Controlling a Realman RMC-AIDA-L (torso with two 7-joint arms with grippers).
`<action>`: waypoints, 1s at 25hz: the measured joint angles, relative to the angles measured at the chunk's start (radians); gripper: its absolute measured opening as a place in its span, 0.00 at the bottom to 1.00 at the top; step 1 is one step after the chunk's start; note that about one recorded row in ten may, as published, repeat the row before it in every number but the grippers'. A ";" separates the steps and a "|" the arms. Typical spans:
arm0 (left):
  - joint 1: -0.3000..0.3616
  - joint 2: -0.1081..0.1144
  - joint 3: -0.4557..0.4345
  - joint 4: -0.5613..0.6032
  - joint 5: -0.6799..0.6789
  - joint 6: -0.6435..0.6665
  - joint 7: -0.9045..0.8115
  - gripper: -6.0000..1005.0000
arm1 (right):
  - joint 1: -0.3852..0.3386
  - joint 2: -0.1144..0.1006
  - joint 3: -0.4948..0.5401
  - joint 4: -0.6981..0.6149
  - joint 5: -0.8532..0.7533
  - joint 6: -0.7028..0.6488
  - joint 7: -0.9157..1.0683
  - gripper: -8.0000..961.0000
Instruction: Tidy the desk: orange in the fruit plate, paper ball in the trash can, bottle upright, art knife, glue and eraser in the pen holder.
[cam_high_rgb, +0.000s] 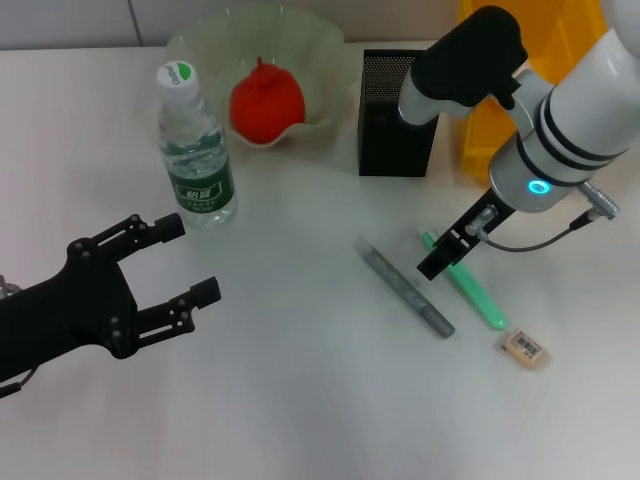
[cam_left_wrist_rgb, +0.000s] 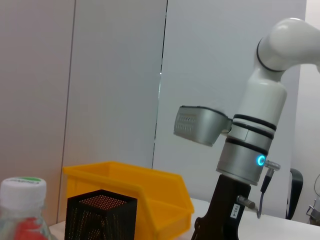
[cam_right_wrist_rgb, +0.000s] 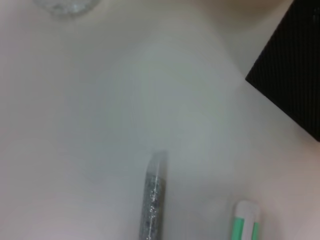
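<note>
Right tool (cam_high_rgb: 443, 252): low above the green art knife (cam_high_rgb: 470, 285), beside the grey glue (cam_high_rgb: 405, 286); finger state cannot be told.
Left tool (cam_high_rgb: 178, 262): fingers apart, holding nothing.
Orange (cam_high_rgb: 266, 101): in fruit plate (cam_high_rgb: 200, 45).
Bottle (cam_high_rgb: 195, 148): upright on counter (cam_high_rgb: 300, 400).
Eraser (cam_high_rgb: 524, 347): on counter.

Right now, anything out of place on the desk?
Three items lie loose by the right gripper: grey glitter stick, green stick, eraser, none in the pen holder. Bottle upright, orange in the fruit plate.
</note>
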 joint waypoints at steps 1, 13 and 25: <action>-0.001 0.000 -0.001 -0.003 0.000 0.000 0.001 0.81 | 0.003 0.000 0.000 0.009 0.000 0.004 0.002 0.80; -0.013 0.002 -0.002 -0.024 0.001 0.001 0.015 0.81 | 0.005 0.000 -0.001 0.036 0.002 0.032 0.012 0.66; -0.023 0.002 0.001 -0.024 0.001 0.003 0.016 0.81 | 0.008 0.000 -0.002 0.075 0.031 0.053 0.015 0.54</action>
